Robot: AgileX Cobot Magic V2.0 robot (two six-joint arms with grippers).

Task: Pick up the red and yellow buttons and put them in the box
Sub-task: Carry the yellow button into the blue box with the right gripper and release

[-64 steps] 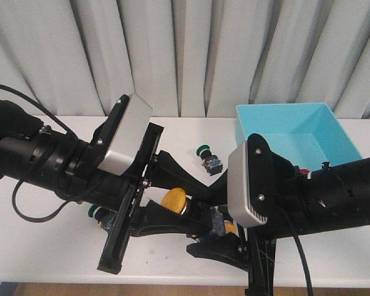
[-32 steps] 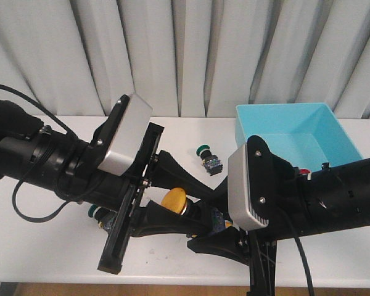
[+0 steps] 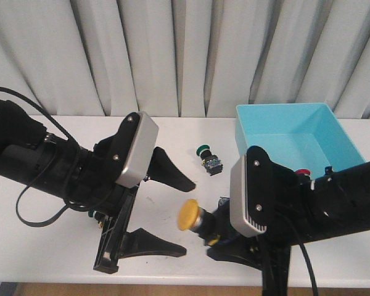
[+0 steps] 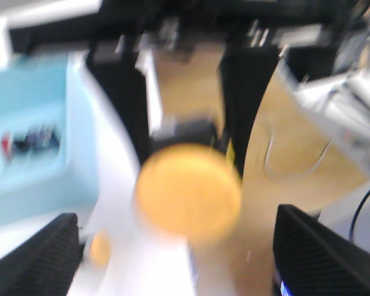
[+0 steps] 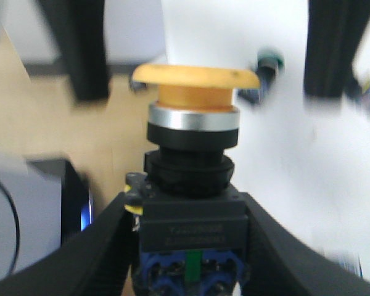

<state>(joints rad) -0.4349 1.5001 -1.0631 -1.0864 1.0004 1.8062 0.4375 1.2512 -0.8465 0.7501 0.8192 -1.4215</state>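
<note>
Step in hand, I judge: set down on the table. The right gripper (image 5: 188,246) is closed on the black body of the yellow button (image 3: 190,214), cap pointing away — held above the table's front edge, well apart from the box. Next move probably: lower to the table close by, then release. Left gripper (image 3: 172,213) stands wide open, holding nothing.

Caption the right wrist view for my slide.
Right gripper clamps a yellow mushroom-cap push-button switch by its black body.
</note>
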